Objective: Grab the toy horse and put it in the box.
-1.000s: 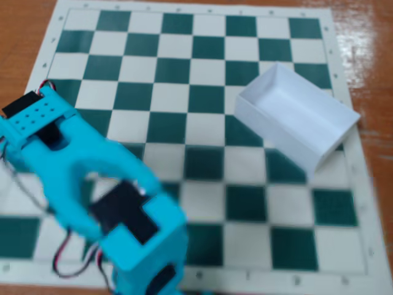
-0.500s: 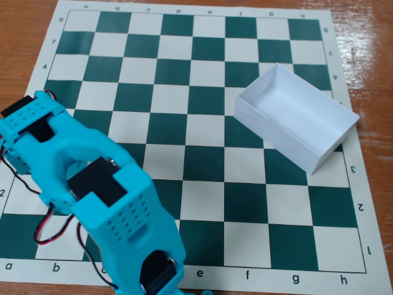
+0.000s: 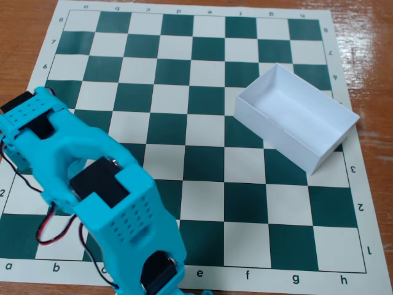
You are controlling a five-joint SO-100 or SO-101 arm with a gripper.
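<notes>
A: Where is the gripper?

B: I cannot make it out. The turquoise arm [image 3: 104,203] fills the lower left of the fixed view and runs down past the bottom edge. Its base end, with a black motor [image 3: 158,270] set in it, is cut off there; its last link reaches the left edge, and the fingers are not clearly in view. Whether they are open or closed, or hold anything, I cannot tell.

A: What else is on the arm?

B: Another black motor [image 3: 98,183] sits in the middle link, and red and black wires [image 3: 46,224] hang in loops under it, over the lower left squares.

A: And under the arm?

B: A chessboard mat [image 3: 202,178] with dark green and white squares lies on a brown wooden table [image 3: 368,37]. Letters run along the near edge and numbers along the sides.

A: The box?

B: The white box [image 3: 325,132] stands on the right part of the mat, turned at an angle to the squares, well apart from the arm. It has no lid and thin walls, and its inside looks bare white. Its far right corner reaches about to the mat's border.

A: And the toy horse?

B: I do not see it anywhere on the visible squares or in the box. If it is there, the arm hides it or it lies outside the picture.
</notes>
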